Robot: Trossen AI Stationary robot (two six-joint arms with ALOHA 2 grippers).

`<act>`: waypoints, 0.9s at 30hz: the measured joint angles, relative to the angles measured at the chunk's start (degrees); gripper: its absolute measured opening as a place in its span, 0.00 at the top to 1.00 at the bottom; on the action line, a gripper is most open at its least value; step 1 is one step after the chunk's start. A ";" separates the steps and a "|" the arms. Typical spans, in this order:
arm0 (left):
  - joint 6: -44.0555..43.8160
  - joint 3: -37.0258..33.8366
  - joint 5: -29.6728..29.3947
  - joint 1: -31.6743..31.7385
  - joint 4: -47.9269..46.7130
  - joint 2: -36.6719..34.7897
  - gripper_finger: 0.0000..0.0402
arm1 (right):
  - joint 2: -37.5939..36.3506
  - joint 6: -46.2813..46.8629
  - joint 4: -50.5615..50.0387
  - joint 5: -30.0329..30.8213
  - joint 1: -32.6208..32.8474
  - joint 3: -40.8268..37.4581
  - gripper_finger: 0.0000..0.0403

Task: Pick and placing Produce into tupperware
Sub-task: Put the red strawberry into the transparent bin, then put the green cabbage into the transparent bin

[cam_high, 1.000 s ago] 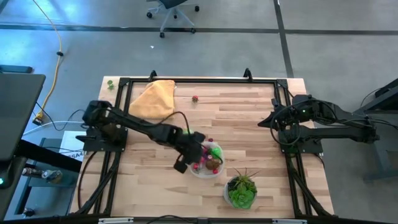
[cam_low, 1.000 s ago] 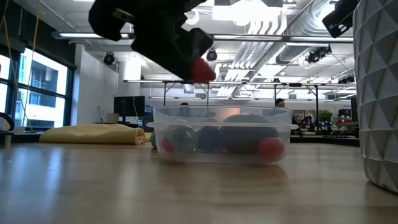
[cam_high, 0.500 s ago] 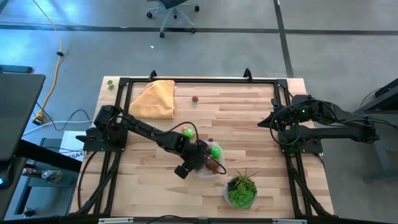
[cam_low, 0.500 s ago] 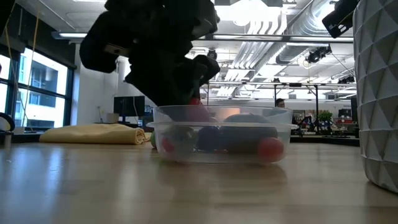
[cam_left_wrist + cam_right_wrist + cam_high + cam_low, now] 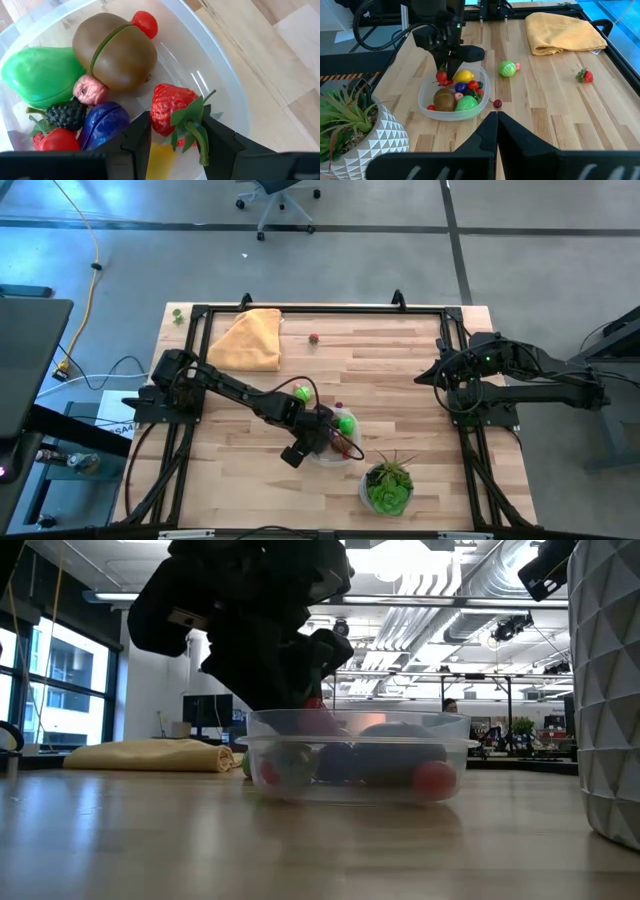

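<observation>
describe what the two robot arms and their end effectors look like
Both arms are dark, near-black, jointed tubes mounted on black frame rails at the table's sides. The left arm has black cables trailing off its base; the right arm shows a small green light near its shoulder. The left end effector and the right end effector each have two flat, angular, matte black fingers.

round clear tupperware [image 5: 220,75] holds kiwi [image 5: 115,52], green pear [image 5: 37,70], plum [image 5: 105,125], with strawberry [image 5: 170,112] just above
</observation>
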 joint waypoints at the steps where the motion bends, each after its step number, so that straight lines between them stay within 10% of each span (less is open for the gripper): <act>1: -0.02 0.00 0.01 -0.01 0.01 0.00 0.68 | 0.00 0.02 0.00 0.00 0.00 0.00 1.00; 27: -3.03 4.98 -2.03 -0.02 -7.58 -1.18 0.53 | 0.00 0.01 -0.02 0.00 0.00 -0.07 1.00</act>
